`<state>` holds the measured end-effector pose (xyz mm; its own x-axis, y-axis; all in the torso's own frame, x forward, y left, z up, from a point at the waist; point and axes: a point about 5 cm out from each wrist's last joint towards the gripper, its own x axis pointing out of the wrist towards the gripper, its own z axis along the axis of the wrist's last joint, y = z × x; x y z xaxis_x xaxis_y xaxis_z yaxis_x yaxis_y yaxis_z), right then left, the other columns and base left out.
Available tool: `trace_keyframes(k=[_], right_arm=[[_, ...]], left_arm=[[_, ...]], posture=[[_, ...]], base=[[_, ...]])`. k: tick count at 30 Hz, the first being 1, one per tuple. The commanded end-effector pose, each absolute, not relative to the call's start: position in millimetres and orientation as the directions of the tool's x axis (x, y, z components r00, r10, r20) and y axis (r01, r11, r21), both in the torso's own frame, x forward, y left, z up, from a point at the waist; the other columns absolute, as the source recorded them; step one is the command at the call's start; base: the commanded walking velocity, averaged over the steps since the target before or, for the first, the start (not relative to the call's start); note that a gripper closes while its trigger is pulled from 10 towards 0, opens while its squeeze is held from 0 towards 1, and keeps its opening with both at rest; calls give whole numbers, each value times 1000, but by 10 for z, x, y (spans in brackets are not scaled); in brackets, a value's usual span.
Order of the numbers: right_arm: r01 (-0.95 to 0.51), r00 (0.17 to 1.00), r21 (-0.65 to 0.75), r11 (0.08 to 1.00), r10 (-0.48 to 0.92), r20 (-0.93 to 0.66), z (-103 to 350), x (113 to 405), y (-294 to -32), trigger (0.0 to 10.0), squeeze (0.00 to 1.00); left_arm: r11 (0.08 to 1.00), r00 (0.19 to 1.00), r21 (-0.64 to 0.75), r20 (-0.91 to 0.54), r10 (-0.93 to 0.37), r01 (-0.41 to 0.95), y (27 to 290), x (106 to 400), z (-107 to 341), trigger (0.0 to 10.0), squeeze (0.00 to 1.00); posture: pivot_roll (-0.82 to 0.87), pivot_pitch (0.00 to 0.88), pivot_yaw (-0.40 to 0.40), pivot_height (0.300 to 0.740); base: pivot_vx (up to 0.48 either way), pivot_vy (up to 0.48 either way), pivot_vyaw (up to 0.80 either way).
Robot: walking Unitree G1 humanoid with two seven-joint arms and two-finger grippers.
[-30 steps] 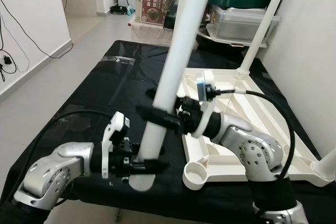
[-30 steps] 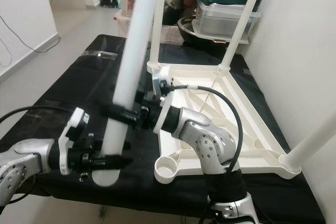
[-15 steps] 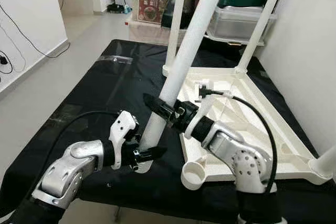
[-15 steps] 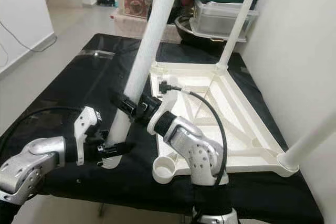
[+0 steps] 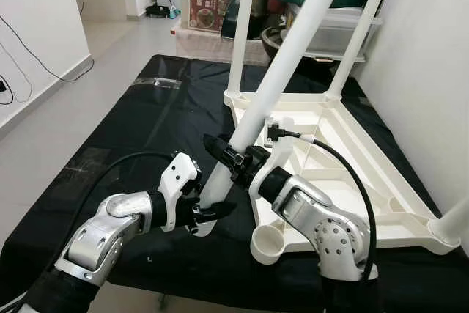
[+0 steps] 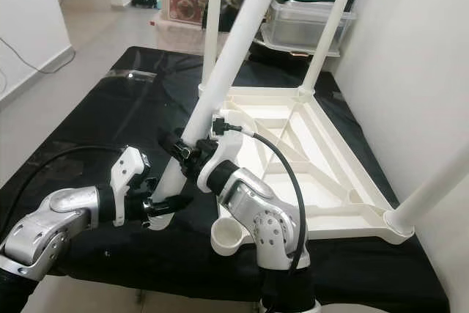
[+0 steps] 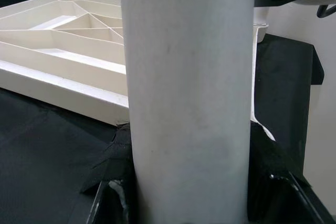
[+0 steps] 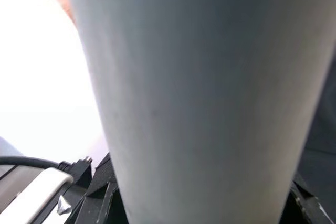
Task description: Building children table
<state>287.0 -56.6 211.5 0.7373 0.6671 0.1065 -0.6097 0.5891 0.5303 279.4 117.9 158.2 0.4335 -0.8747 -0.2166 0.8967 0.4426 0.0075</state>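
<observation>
Both grippers pinch the loose white table leg: left gripper (image 5: 207, 214) near its lower end, right gripper (image 5: 229, 155) higher up. It slants over the black mat (image 5: 132, 130), beside the upturned tabletop (image 5: 352, 174), whose near corner socket (image 5: 268, 243) stands empty; three legs look fitted, one remains.

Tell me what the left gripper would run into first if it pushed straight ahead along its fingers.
The left gripper already clamps the loose white leg. Beyond that, its wrist view looks toward the upturned tabletop; its near edge seems next, though depth is unclear.
</observation>
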Motion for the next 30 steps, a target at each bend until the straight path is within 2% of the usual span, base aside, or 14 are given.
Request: trace_keyframes(k=[1, 9, 10, 13, 17, 23, 25, 26, 27, 28, 30], right_arm=[[-585, 763, 554, 593, 633, 128, 2139, 2863, -592, 0, 0], [-594, 761, 550, 587, 632, 148, 2162, 2839, -583, 0, 0], [-603, 758, 539, 589, 633, 157, 2170, 2833, -589, 0, 0], [-606, 759, 528, 595, 631, 160, 2174, 2841, -609, 0, 0], [-607, 765, 498, 619, 625, 156, 2175, 2882, -695, 0, 0], [-586, 799, 396, 707, 586, 135, 2215, 3052, -1082, 0, 0], [-580, 806, 373, 724, 577, 134, 2236, 3090, -1176, 0, 0], [-575, 813, 339, 745, 567, 133, 2271, 3144, -1311, 0, 0], [-562, 825, 296, 772, 549, 133, 2329, 3208, -1473, 0, 0], [-562, 825, 296, 772, 549, 133, 2329, 3208, -1473, 0, 0], [-542, 841, 222, 811, 523, 142, 2458, 3294, -1733, 0, 0]], left_arm=[[412, 410, 34, -197, -890, 911, 1081, 2783, 1581, 10000, 0], [411, 413, 51, -193, -890, 910, 1066, 2795, 1578, 10000, 0], [447, 451, 63, -150, -880, 892, 1091, 2854, 1639, 10000, 1000], [481, 484, 57, -100, -869, 875, 1120, 2900, 1711, 10000, 1000], [489, 490, 31, -33, -871, 872, 1170, 2890, 1827, 10000, 1000], [372, 372, -29, 4, -928, 928, 1254, 2645, 1958, 10000, 1000], [358, 358, -36, -9, -934, 933, 1280, 2608, 1950, 10000, 1000], [360, 359, -37, -29, -933, 932, 1326, 2582, 1925, 10000, 0], [379, 377, -32, -52, -925, 925, 1379, 2573, 1891, 10000, 0], [379, 377, -32, -52, -925, 925, 1379, 2573, 1891, 10000, 0], [419, 417, -23, -61, -907, 908, 1450, 2572, 1863, 10000, 0]], posture=[[72, 0, -88, 740], [72, 0, -85, 740], [74, 0, -85, 740], [78, 0, -86, 740], [81, 0, -87, 740], [85, 0, -91, 740], [90, 0, -95, 740], [90, 0, -96, 740], [90, 0, -98, 740], [90, 0, -98, 740], [92, 0, -101, 740]], base=[[0, 0, 0], [0, 0, 0], [0, 0, 0], [0, 0, 0], [0, 0, 0], [0, 0, 0], [0, 0, 0], [0, 0, 0], [0, 0, 0], [0, 0, 0], [0, 0, 0]])
